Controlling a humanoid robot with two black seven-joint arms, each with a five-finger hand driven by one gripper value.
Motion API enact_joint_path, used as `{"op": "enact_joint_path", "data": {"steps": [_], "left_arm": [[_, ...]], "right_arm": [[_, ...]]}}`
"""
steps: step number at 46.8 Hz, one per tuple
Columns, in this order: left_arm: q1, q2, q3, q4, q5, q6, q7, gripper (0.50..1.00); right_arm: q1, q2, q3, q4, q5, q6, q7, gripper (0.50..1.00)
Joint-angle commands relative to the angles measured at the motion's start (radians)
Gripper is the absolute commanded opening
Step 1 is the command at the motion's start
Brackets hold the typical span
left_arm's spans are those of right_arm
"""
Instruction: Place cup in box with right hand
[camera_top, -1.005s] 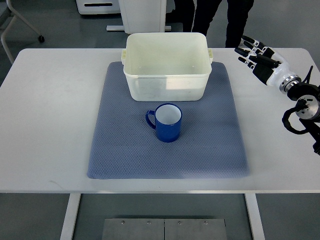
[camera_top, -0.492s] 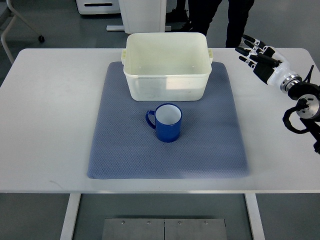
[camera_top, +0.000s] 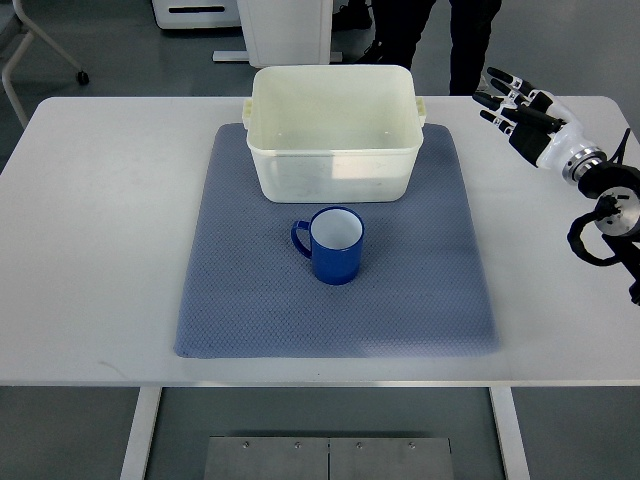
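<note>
On the blue mat (camera_top: 420, 290), the cup (camera_top: 336, 246) stands well apart from the right hand's (camera_top: 522, 110) spread, empty fingers (camera_top: 497, 78).

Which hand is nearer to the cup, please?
Right. The right hand is over the table's far right corner, well apart from the cup. The left hand is out of view.

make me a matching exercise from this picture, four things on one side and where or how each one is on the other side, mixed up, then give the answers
1. cup
2. box
3. mat
4. right hand

A. fingers spread, holding nothing, over the table's far right corner
B. lies flat under both containers
C. upright, handle pointing to the picture's left
D. stands at the mat's far edge, nothing inside

Pairs: 1-C, 2-D, 3-B, 4-A
</note>
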Motion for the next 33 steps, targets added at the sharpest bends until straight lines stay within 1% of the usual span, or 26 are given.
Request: {"op": "enact_joint_path", "data": {"steps": [1,33], "left_arm": [[0.0,0.0,0.0,0.0,0.0,0.0,0.0,1.0],[0.0,0.0,0.0,0.0,0.0,0.0,0.0,1.0]], "right_arm": [[-0.001,0.001,0.0,0.0,0.0,0.0,0.0,1.0],[-0.003,0.006,-0.002,0.002,0.0,0.0,0.0,1.0]]}}
